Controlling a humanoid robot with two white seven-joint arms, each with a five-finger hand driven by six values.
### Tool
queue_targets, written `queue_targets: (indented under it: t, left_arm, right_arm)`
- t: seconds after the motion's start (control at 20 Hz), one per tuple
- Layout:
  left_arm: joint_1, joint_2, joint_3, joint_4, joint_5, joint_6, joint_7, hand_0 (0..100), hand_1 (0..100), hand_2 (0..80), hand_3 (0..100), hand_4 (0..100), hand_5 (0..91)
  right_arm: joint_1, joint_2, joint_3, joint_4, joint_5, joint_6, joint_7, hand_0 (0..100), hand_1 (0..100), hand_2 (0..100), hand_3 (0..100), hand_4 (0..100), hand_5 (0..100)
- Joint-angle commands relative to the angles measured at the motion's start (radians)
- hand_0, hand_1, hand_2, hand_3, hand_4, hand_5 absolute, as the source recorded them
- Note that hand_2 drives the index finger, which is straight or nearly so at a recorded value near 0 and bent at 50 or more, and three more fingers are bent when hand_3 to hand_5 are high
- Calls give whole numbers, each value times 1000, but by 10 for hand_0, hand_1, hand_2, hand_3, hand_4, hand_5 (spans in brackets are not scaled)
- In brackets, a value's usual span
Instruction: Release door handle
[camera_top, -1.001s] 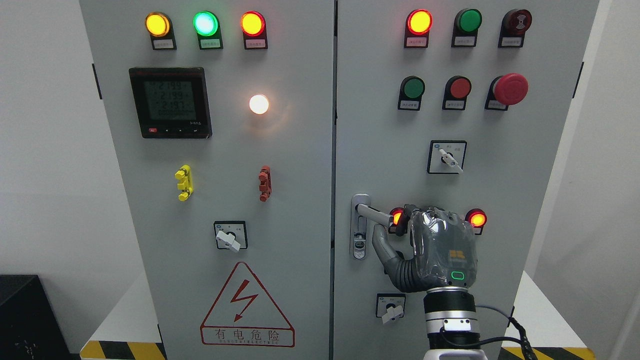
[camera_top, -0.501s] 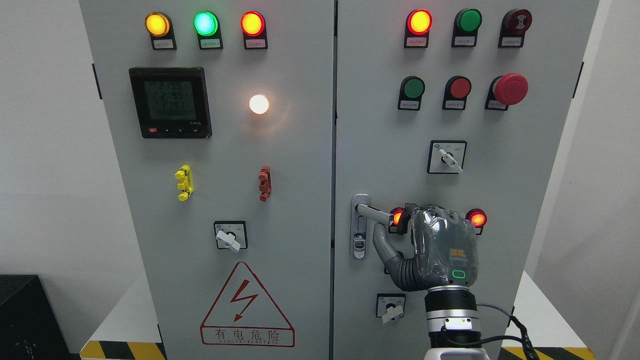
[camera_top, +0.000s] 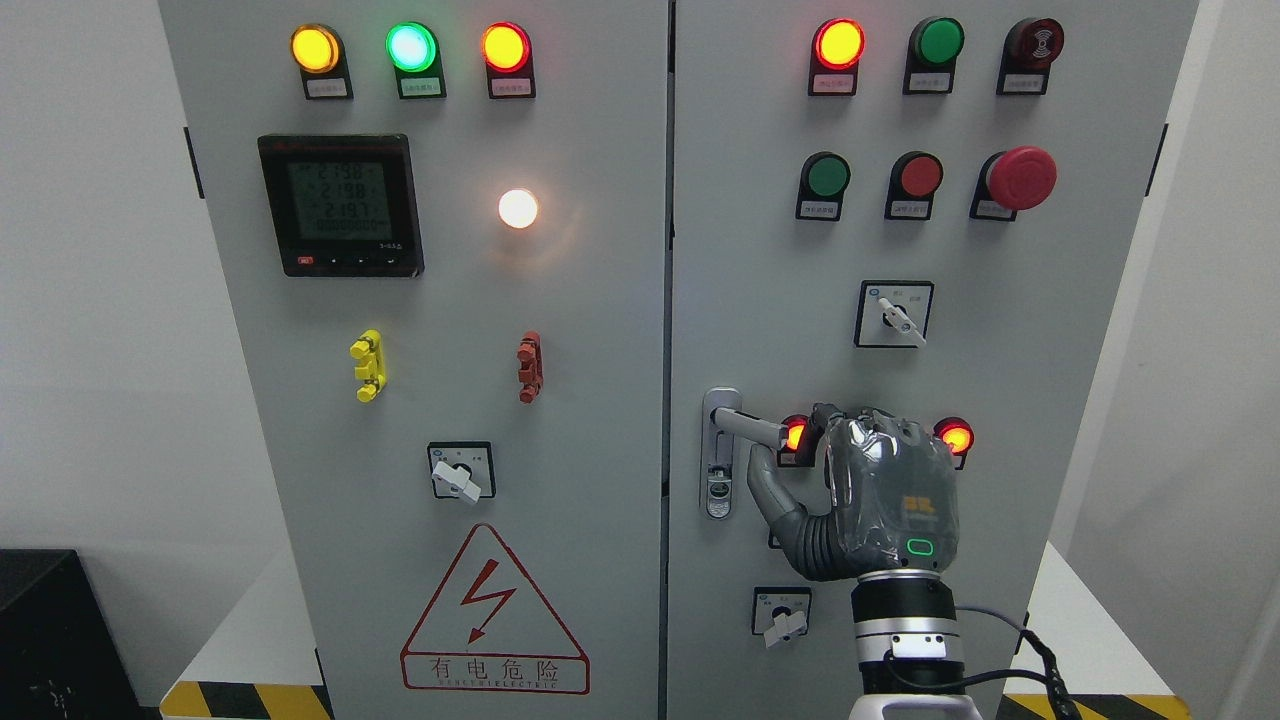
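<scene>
right hand (camera_top: 880, 490) has its fingers open, clear of the door handle (camera_top: 750, 427) sticking out to its left, so the handle is already let go; it looks like it needs to back off.

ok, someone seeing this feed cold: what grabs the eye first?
Probably the right hand, low on the right door, its fingers open beside the outer end of the silver door handle, with lit red lamps on either side. Next the red emergency stop button, upper right, and the red lightning warning triangle at the bottom of the left door.
</scene>
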Motion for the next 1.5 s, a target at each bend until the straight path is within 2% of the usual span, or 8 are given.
queue_targets:
  t: [0.0, 0.75, 1.2, 1.45]
  left_arm:
    - [0, 0, 0, 0, 0, 4, -1, 0, 0, 44, 110, 6, 0]
    - [0, -1, 0, 0, 0, 6, -1, 0, 0, 47, 111, 6, 0]
    - [0, -1, 0, 0, 0, 6, -1, 0, 0, 47, 112, 7, 0]
    - [0, 1, 0, 0, 0, 4, -1, 0, 0, 47, 112, 6, 0]
  right_arm:
    - [-3, -3, -3, -1, 0, -2, -4, 463, 400, 682, 952, 800, 782]
    - [8, -12, -2, -12, -2, -2, -3, 469, 399, 682, 951, 800, 782]
    - [48, -18, 6, -21, -31, -8, -12, 474, 399, 682, 948, 799, 774]
    - [88, -53, 3, -75, -32, -12, -26, 483, 402, 665, 937, 786, 768]
